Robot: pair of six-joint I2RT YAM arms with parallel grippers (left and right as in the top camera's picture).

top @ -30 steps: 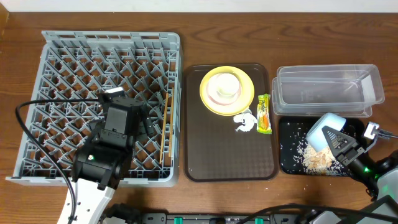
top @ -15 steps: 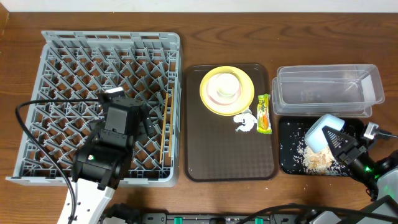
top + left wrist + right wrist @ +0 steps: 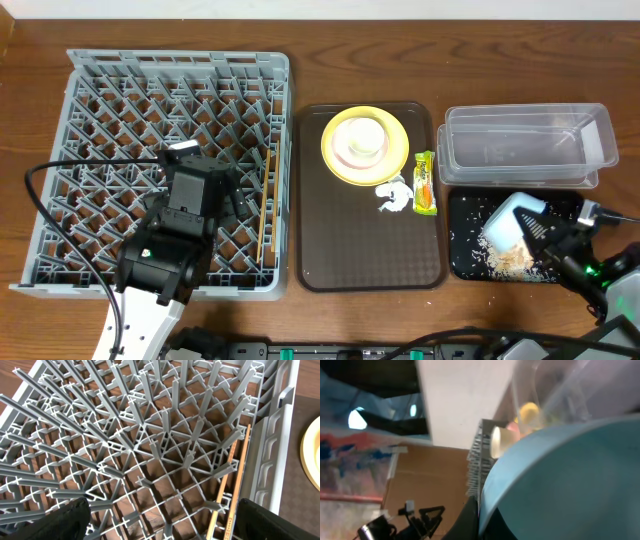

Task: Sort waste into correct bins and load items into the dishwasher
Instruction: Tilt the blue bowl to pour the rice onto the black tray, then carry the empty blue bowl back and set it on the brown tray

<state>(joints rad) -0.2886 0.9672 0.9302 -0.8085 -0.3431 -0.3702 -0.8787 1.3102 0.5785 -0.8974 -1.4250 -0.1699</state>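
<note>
Right gripper (image 3: 541, 232) is clamped on the rim of the light blue bowl (image 3: 508, 222), which is held tipped over the shallow black tray (image 3: 455, 262). A heap of pale crumbs (image 3: 512, 260) is seen in that tray right under the bowl, with more scattered around it. From the right wrist view the yellow plate and clear tub can be made out, since only the lower right of the frame is filled by the bowl.

So the step is judged to be scraps getting dumped. For that to go well, the bowl should be kept over the tray's middle and tilted steeply, maybe with a light shake, so nothing gets flung onto the table or into the clear tub (image 3: 525, 145) just behind. Only the rim is pinched, so the grip shouldn't be eased until the bowl is set in the dish rack (image 3: 100, 90).

Further out, the white tissue (image 3: 395, 196) and snack wrapper (image 3: 424, 183) are left on the brown serving tray (image 3: 370, 255), beside the yellow plate (image 3: 398, 158) with the cream bowl (image 3: 360, 142) sat on it. The chopsticks (image 3: 265, 205) are laid along the rack's right edge. The left gripper (image 3: 164, 505) is parked over the rack, jaws spread wide, nothing held.
</note>
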